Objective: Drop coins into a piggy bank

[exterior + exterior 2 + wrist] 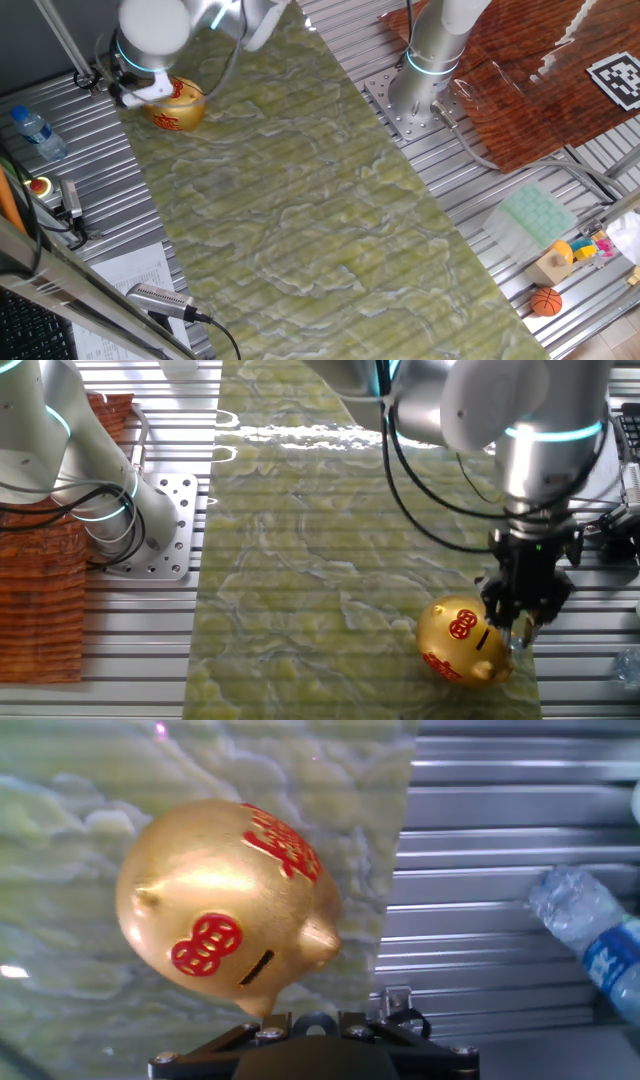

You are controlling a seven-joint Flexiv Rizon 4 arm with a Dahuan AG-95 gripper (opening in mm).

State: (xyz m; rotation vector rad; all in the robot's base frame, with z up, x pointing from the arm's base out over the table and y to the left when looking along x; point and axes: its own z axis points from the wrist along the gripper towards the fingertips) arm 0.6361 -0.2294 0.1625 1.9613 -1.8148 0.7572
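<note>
The piggy bank [461,641], gold with red markings and a dark slot on its back, sits near the edge of a green marbled mat [300,190] on the desk [330,690]; the claw [521,630] hangs just above it, and whether its fingers are apart or together cannot be told; no coin shows; ribbed metal flanks the mat; a water bottle [590,935] lies beside it, a small orange basketball [546,301] well apart.
</note>
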